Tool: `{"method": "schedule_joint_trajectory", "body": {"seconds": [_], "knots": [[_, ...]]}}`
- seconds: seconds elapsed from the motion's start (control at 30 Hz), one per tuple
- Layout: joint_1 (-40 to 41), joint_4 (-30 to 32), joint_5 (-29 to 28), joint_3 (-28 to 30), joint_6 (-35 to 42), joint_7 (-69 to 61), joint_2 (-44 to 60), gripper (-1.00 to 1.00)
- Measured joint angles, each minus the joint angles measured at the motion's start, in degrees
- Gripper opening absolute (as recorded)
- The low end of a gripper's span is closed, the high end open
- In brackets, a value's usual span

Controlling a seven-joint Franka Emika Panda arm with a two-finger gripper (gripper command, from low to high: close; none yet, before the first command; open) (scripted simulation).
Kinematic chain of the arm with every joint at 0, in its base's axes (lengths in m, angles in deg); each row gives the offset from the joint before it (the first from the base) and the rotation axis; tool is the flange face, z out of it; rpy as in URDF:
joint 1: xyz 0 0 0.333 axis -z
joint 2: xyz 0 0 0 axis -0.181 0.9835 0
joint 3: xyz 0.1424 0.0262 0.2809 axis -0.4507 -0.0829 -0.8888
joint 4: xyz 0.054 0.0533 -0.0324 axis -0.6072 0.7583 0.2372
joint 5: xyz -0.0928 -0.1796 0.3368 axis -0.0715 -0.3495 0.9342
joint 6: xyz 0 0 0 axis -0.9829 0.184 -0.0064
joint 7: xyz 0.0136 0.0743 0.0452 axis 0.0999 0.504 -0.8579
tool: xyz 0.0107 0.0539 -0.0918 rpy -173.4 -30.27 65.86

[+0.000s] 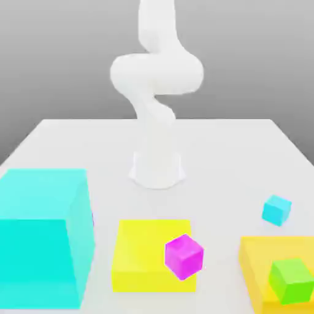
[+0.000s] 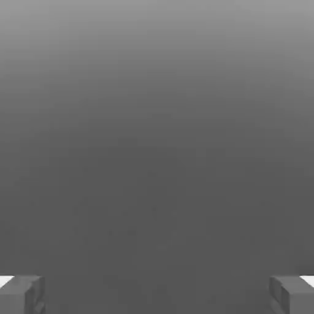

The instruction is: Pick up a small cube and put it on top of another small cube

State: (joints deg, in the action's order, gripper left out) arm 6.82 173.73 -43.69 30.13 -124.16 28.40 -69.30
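a broad white surface [image 1: 211, 159] is lying outside the grasp of the gripper [image 2: 157, 294], and the white arm [image 1: 156, 73] is rising from it. the huge cyan cube [image 1: 40, 245] is sitting out of the gripper's hold, at the exterior view's left. the yellow block [image 1: 141, 251] and, at the exterior view's right, the orange-yellow block are also lying free of the gripper. the gripper itself is standing released, its two fingers [image 2: 17, 294] spreading wide with only grey backdrop between them. the magenta cube [image 1: 184, 257] is overlapping the yellow block in view, ungripped; whether it is touching it, i cannot tell. the green cube [image 1: 291, 281] is resting on the orange-yellow block, also ungripped. the small sky-blue cube [image 1: 276, 210] is resting on the white surface, outside the gripper's fingers, just beyond the orange-yellow block. a magenta sliver [image 1: 93, 219] is peeking past the cyan cube's edge, apart from the gripper.
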Motion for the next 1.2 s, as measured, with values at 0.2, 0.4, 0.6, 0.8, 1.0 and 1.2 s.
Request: {"method": "schedule_joint_trajectory", "body": {"seconds": [0.2,0.4,0.6,0.8,1.0,1.2], "knots": [[-9.28,5.58,-2.37,-2.12,-6.05,-14.28,9.81,0.0],[-17.76,10.97,-3.66,-4.18,-11.89,-28.74,19.25,0.0],[-25.92,16.37,-3.98,-6.52,-17.76,-43.88,28.59,0.0],[-33.35,21.78,-2.86,-10.38,-23.69,-60.09,37.76,0.0],[-39.09,25.09,-3.09,-12.4,-30.55,-70.96,47.46,0.0],[-45.8,23.24,-10.13,-3.99,-39.29,-66.18,58.39,-1.0]]}}
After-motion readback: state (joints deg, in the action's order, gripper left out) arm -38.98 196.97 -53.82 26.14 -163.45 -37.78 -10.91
